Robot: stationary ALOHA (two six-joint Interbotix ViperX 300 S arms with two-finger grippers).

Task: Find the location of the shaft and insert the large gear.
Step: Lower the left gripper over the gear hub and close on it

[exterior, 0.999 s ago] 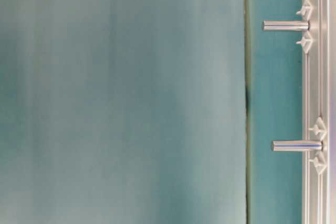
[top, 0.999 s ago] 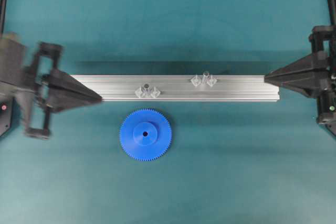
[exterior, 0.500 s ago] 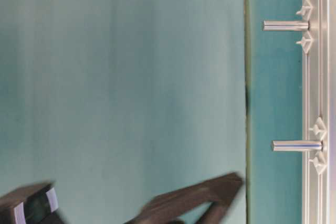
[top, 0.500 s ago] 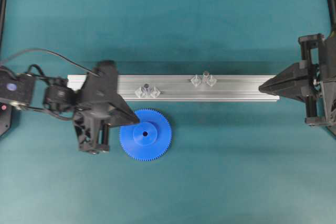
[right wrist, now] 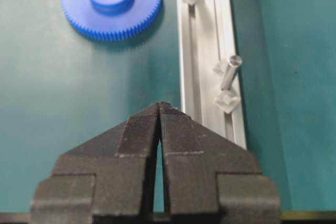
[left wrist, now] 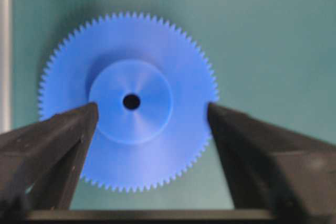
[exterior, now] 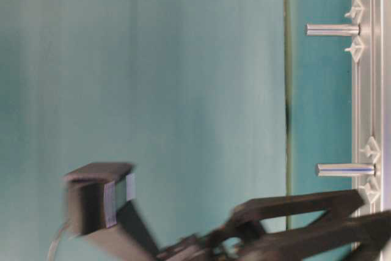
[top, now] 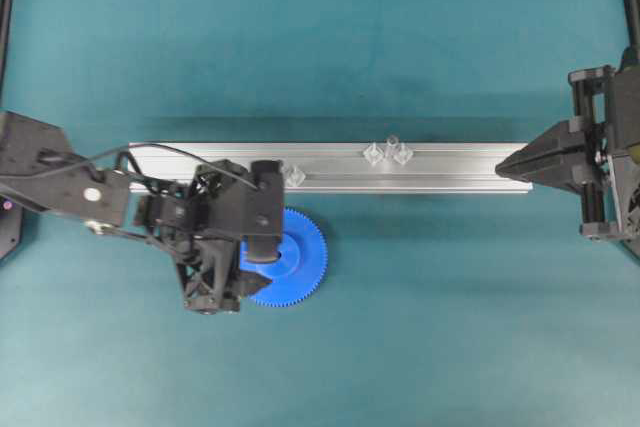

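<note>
The aluminium rail (top: pixel 330 167) is taken as the landmark, lying across the teal mat (top: pixel 330 37) in the overhead view; the large gear (top: pixel 292 259) is found flat on the mat just beside the rail's near edge, toward its left end, hub upward, partly covered by the left arm; the left gripper (left wrist: pixel 152 111) is seen above the gear with its fingers (left wrist: pixel 58 140) spread wide, one on each side of the raised hub and over the toothed disc, nothing being held; whether the fingertips touch the gear cannot be told. One shaft (top: pixel 391 141) is seen upright on the rail, right of its middle, flanked by two clear diamond-shaped feet; a second shaft nearer the left end is mostly hidden in the overhead view by the left gripper, though both pins (exterior: pixel 333 29) are shown in the table-level view. The right gripper (right wrist: pixel 159 109) is held off the rail's right end, tip pointed at it, its two fingers pressed together with nothing between them.
</note>
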